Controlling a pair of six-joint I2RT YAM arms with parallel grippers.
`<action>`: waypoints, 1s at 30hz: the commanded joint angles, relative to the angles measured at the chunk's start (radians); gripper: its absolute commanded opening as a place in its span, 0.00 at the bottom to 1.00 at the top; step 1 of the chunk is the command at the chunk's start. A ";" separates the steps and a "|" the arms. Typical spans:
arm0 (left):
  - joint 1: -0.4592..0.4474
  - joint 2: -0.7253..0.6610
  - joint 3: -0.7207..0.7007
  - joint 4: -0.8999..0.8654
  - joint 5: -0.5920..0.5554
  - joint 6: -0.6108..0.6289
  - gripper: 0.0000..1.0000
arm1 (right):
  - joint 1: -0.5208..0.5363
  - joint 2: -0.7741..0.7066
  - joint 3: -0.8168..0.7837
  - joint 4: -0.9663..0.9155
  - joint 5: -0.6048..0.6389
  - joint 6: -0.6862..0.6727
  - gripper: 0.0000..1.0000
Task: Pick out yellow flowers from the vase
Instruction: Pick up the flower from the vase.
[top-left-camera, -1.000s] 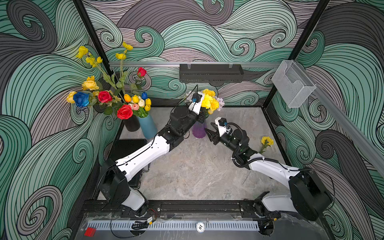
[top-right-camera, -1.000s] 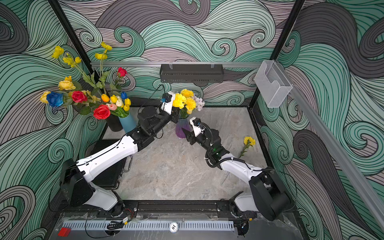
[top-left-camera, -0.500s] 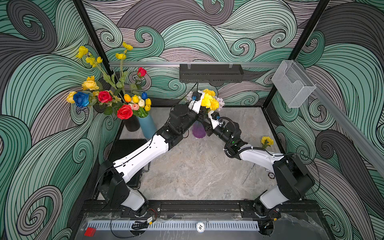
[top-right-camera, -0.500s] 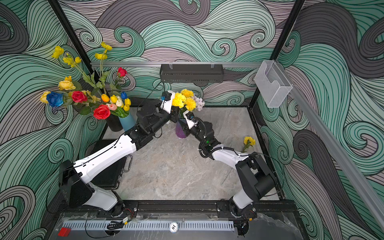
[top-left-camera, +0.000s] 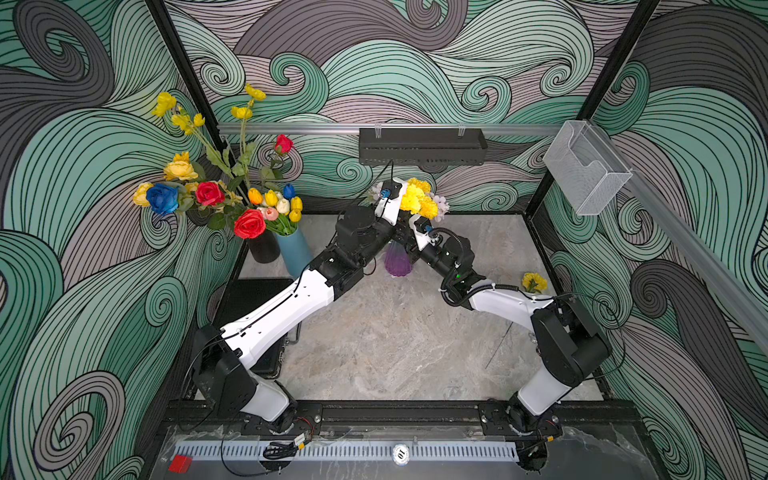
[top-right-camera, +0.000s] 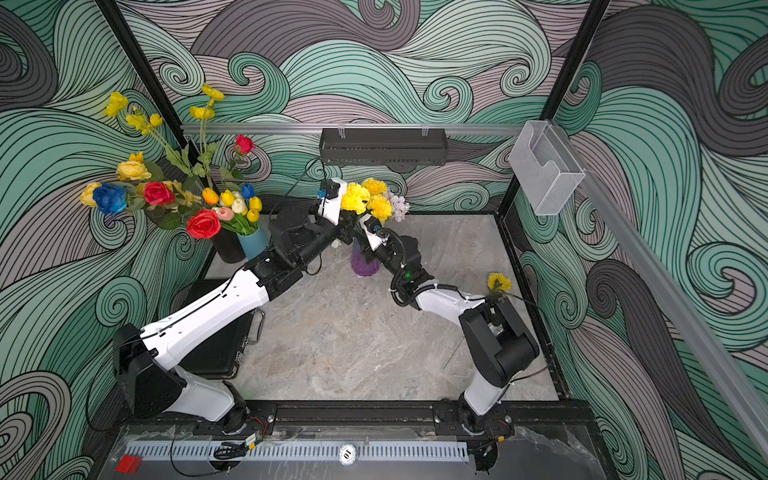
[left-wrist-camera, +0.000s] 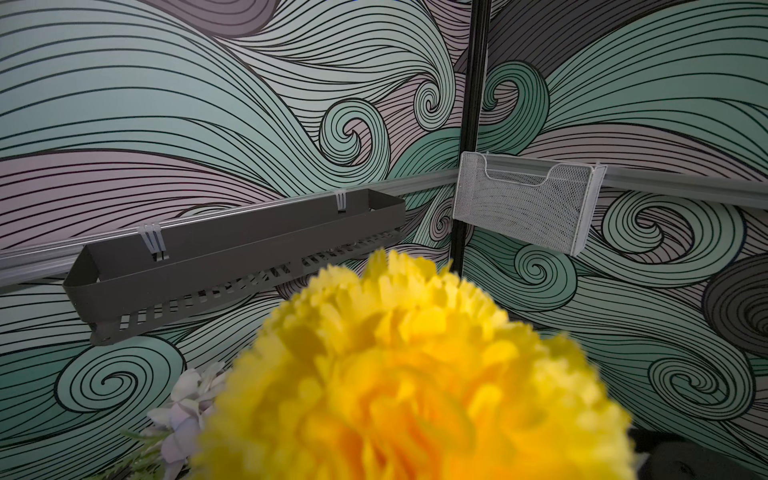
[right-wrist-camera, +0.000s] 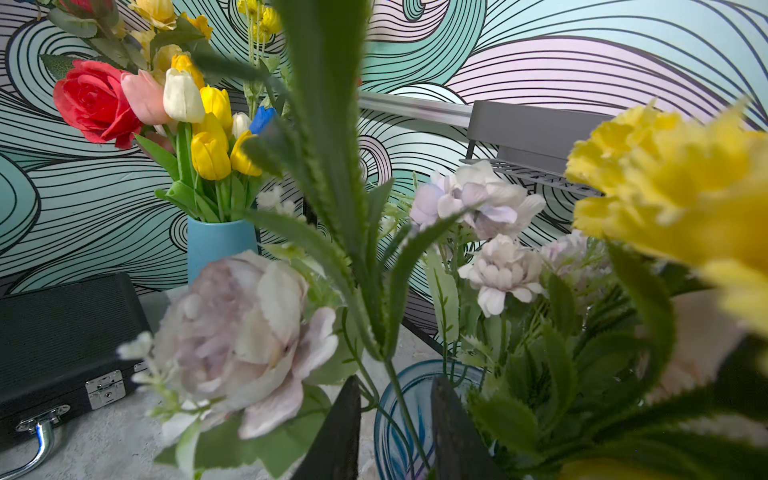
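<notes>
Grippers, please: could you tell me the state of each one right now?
Left gripper: cannot tell, its jaws are hidden above the purple vase.
Right gripper: open, jaws either side of a green stem.

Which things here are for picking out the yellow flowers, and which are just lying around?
For the job: yellow pom-poms, purple vase, loose yellow flower, right end effector.
Just lying about: black case, black shelf, mesh holder.

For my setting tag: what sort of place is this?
Most likely a staged robot test cell, not a home or shop: wave-patterned panels wall in a marble-look tabletop, the left arm and right arm are mounted on its front rail, and a blue vase of tulips stands as a prop.
</notes>
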 joint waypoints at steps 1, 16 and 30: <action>0.007 -0.029 0.042 -0.006 0.022 -0.016 0.24 | 0.007 0.017 0.028 0.025 0.004 -0.035 0.28; 0.006 -0.032 0.047 -0.008 0.023 -0.026 0.24 | 0.010 0.026 0.058 -0.001 -0.003 -0.043 0.12; 0.007 -0.073 0.022 -0.006 0.014 -0.021 0.32 | 0.012 -0.005 0.078 -0.059 -0.006 -0.037 0.01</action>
